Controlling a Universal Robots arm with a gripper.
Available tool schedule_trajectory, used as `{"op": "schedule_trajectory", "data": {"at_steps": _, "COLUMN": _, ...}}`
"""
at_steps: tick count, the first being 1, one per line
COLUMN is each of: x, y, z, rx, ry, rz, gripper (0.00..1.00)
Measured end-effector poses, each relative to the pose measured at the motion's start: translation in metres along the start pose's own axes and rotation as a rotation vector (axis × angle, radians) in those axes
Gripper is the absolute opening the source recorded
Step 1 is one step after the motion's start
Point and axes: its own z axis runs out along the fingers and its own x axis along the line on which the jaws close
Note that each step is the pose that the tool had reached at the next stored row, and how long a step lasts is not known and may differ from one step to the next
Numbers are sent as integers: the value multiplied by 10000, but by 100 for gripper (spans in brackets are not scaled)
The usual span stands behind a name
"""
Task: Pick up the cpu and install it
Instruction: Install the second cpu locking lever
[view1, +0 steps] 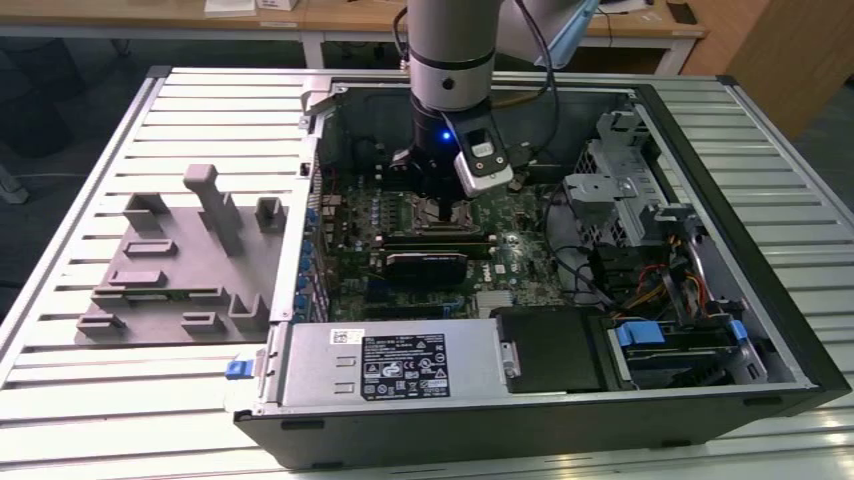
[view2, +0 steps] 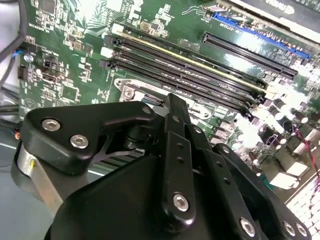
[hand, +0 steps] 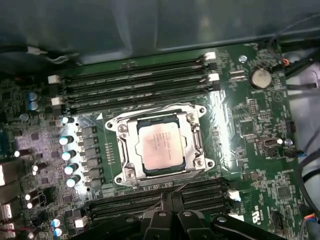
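Note:
The cpu (hand: 159, 147), a flat square chip with a silvery top, lies flat inside the metal socket frame (hand: 197, 142) on the green motherboard (hand: 250, 125) in the first wrist view. My gripper (hand: 169, 198) hovers just over the socket, shut with nothing in it. In the exterior view the gripper (view1: 442, 198) reaches down into the open computer case (view1: 694, 130), right above the socket area. The second wrist view has the black gripper body (view2: 175, 170) in front of the board and its long slots (view2: 190, 70).
A grey fixture plate (view1: 174, 270) with upright blocks lies on the slatted table at the exterior view's left. Inside the case are a power supply (view1: 387, 365), a drive cage (view1: 601, 190), cables (view1: 654, 280) and a card (view1: 427, 265) close to the socket.

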Motion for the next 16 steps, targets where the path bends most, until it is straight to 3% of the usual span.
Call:
{"op": "schedule_trajectory", "data": {"at_steps": 4, "x": 51, "y": -19, "z": 24, "rx": -21, "ry": 5, "rz": -271, "gripper": 11}}
{"op": "schedule_trajectory", "data": {"at_steps": 9, "x": 135, "y": -51, "z": 60, "rx": -152, "ry": 26, "rz": -477, "gripper": 11}}
{"op": "schedule_trajectory", "data": {"at_steps": 13, "x": 185, "y": -85, "z": 85, "rx": -299, "ry": 50, "rz": -588, "gripper": 11}}
{"op": "schedule_trajectory", "data": {"at_steps": 16, "x": 203, "y": -112, "z": 102, "rx": -491, "ry": 80, "rz": -610, "gripper": 11}}
